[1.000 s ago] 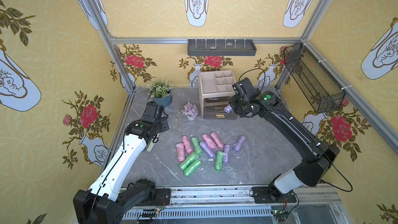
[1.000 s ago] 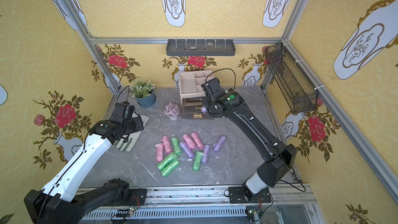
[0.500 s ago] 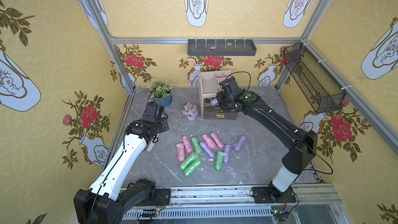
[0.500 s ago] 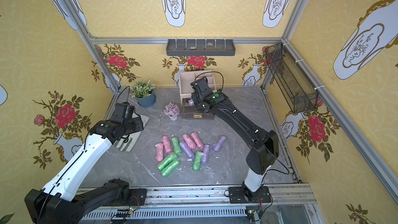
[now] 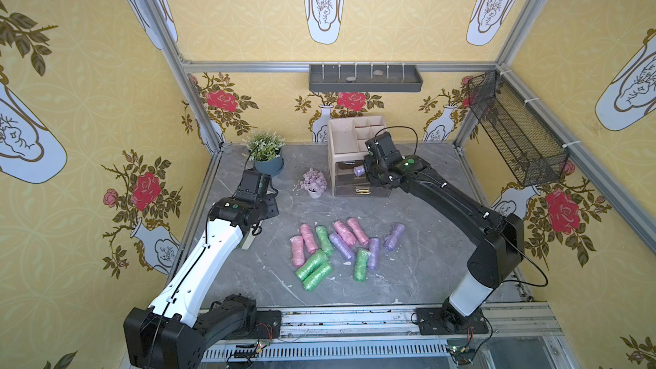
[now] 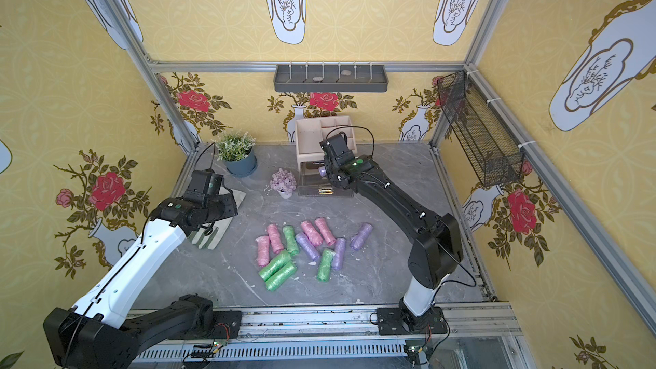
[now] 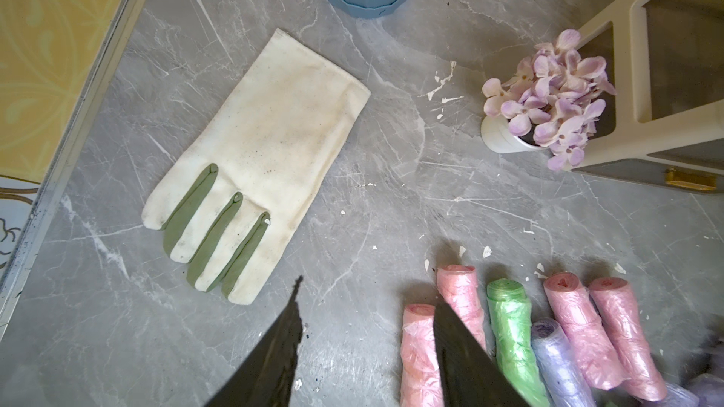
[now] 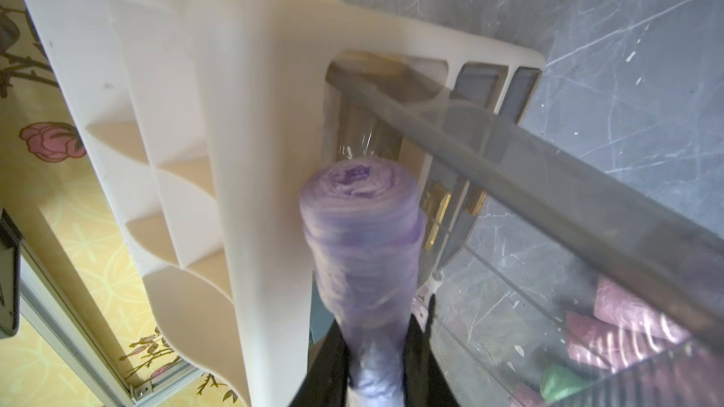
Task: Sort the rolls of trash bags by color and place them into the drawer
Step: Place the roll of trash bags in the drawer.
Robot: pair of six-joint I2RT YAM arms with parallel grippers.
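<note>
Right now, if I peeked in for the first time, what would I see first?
Probably the pile of pink, green and purple rolls in the middle of the grey table. Then the right gripper, holding a purple roll at the open drawer of the beige organizer by the back wall.

Right tool (image 5: 365, 172) holding purple roll (image 5: 357, 171) above open drawer (image 5: 344, 189), loose rolls (image 5: 340, 246) on table (image 5: 408, 271)

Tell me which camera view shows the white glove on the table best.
The left wrist view: the whole white glove lies flat and uncovered, green finger strips visible. In both top views the left arm hides much of it; only parts show. The right wrist view does not show it.
</note>
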